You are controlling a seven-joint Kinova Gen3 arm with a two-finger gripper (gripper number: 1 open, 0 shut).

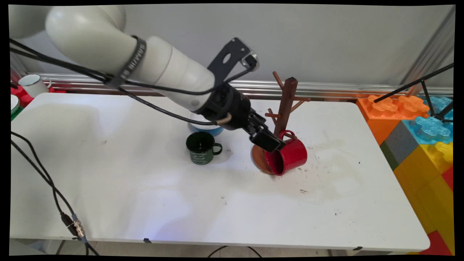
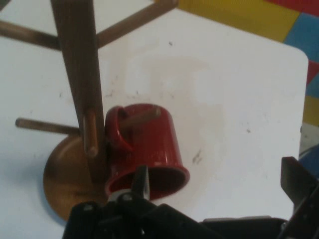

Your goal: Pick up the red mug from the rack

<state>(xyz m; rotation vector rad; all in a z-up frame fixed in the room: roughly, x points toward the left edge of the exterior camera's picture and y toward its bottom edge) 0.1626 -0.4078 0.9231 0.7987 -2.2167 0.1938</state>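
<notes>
A red mug [image 1: 291,156] lies tilted against the brown wooden mug tree [image 1: 285,103], its mouth facing down-left over the tree's round base [image 1: 258,159]. In the hand view a low peg [image 2: 142,116] passes through the red mug's [image 2: 147,144] handle. My gripper [image 1: 270,140] is right at the mug's rim and is open. One finger [image 2: 142,180] sits at the rim's edge and the other finger [image 2: 297,181] stands far off to the side, so nothing is clamped.
A dark green mug [image 1: 200,147] stands left of the tree, with a blue and white bowl [image 1: 205,127] behind it under the arm. A white mug [image 1: 32,84] sits past the far left corner. Big coloured blocks [image 1: 417,127] line the right side. Cables [image 1: 54,192] hang at the left.
</notes>
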